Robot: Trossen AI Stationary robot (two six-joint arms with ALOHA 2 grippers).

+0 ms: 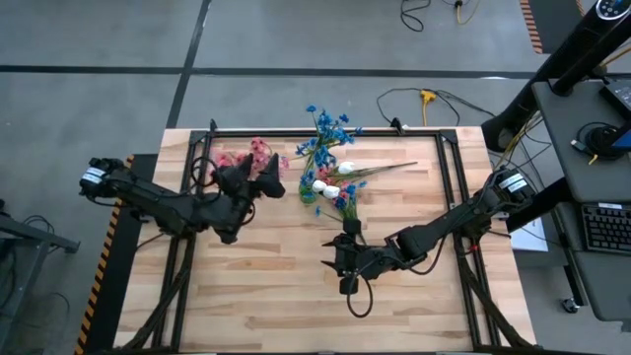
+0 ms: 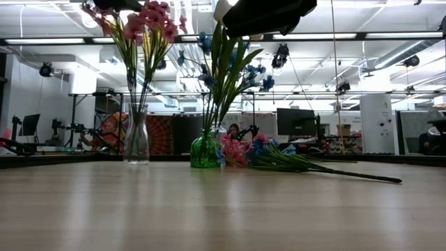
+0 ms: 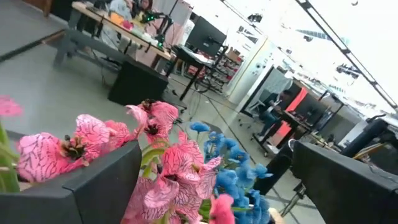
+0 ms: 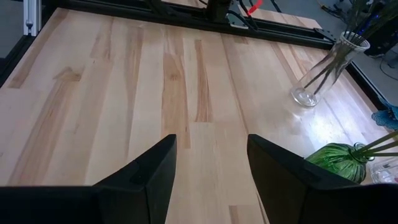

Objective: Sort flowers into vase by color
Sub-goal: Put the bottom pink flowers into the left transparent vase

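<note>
Pink flowers (image 2: pixel 150 21) in clear vase (image 2: pixel 136 143), blue flowers (image 2: pixel 233 66) in green vase (image 2: pixel 205 150); loose sprigs (image 2: pixel 279 159) remain on table (image 1: pixel 266 296); left gripper (image 1: pixel 258 185) apart above pinks, right gripper (image 1: pixel 340 264) apart, empty

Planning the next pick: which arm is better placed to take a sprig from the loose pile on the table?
Probably the right. Its pincer is open, empty and low beside the loose flowers. The left pincer sits up among the pink flowers at the clear vase.
</note>
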